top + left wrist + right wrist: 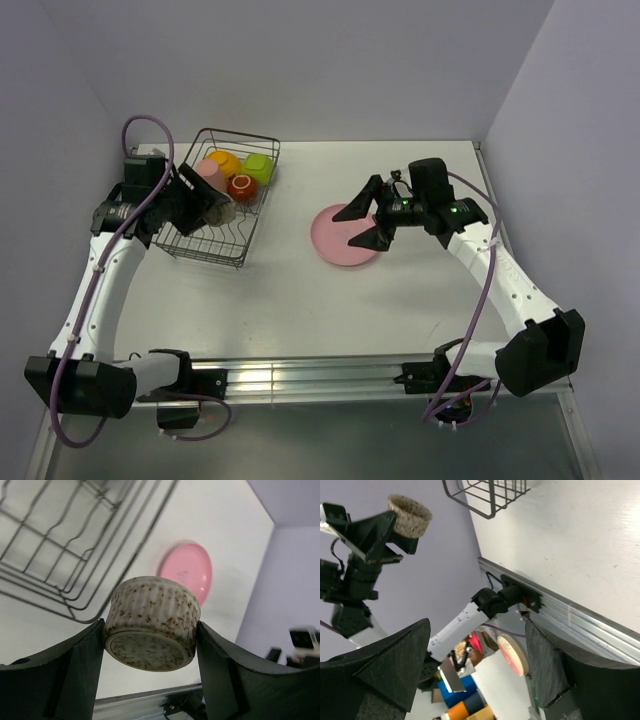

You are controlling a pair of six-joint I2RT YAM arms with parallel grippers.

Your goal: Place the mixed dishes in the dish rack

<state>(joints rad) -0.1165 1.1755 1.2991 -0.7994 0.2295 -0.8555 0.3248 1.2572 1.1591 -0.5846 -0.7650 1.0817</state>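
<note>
Left end effector [150,635] pinches grey-brown dish [152,612] over rack [260,205] — right end effector [347,229] spread.

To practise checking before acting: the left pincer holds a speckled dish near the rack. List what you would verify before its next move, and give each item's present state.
1. Grip: small grey-brown dish clamped between the fingers of the left pincer: ok.
2. Position: the dish is above the dish rack in the top view: ok.
3. Space: bare wire in the rack's near half: ok.
4. Clearance between dish and rack wires: cannot tell.
5. Other arm: right pincer open, away from the rack: ok.
6. Loading done: not ok, the pink plate lies on the table.
</note>
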